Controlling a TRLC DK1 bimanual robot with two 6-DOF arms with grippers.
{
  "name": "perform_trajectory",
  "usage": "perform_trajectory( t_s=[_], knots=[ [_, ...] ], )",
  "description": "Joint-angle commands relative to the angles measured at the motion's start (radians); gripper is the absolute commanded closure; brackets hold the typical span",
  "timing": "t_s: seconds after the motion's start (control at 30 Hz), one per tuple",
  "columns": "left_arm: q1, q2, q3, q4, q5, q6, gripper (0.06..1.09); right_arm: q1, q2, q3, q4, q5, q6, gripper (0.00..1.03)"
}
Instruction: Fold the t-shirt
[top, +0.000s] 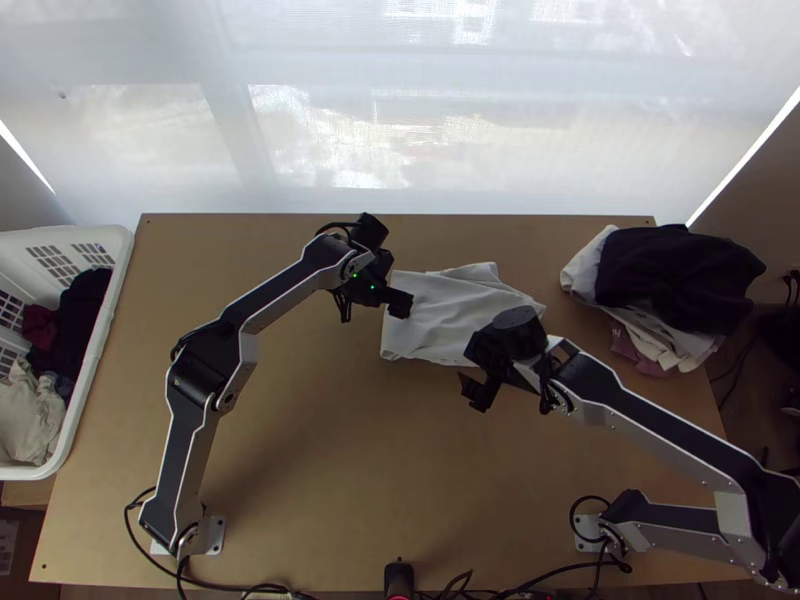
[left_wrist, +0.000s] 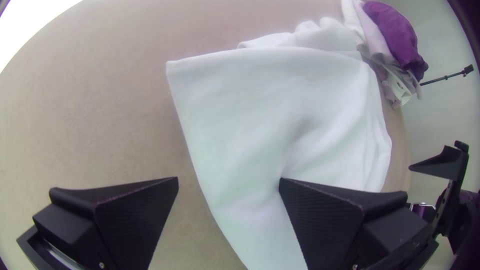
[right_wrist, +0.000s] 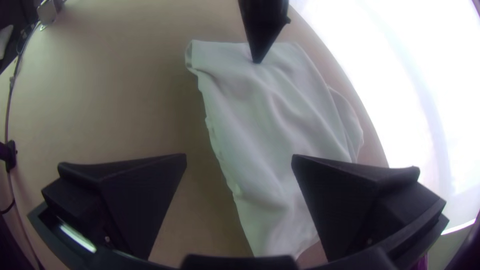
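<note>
Wide apart, the black fingers of the left gripper (left_wrist: 228, 179) straddle one edge of the t-shirt (left_wrist: 260, 115), one finger over white cloth, the other over bare wood. And look at the right gripper (right_wrist: 239, 156): it stands wide as well, nothing pinched, at the side nearer the arms' bases. Between them the shirt lies on the far half of the table (top: 330, 450), in a rough, partly folded bundle, one border neat, a loose bit poking out on the window side, soft creases across the top. I'd call this the middle of the folding, setting up for another turn! What's needed now? Both grippers down low, closing on that near border, then an even lift and over. Grab just one layer and the bundle could well slide open. Off to the right waits a pile of clothes (top: 680, 275).
</note>
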Motion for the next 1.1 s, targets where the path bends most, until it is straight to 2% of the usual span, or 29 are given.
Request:
perform_trajectory(
  t_s=[0.0, 0.67, 1.07],
  knots=[
    [0.001, -0.006, 0.001, -0.005, -0.002, 0.003, 0.11, 0.066, 0.016, -0.083, 0.163, 0.045, -0.061, 0.05],
    [0.001, -0.012, 0.001, -0.016, -0.004, 0.009, 0.11, 0.083, 0.251, -0.108, 0.390, 0.102, -0.103, 0.05],
    [0.001, -0.016, 0.001, -0.030, -0.004, 0.012, 0.11, 0.000, 0.394, -0.063, 0.548, 0.155, -0.113, 0.05]
  ],
)
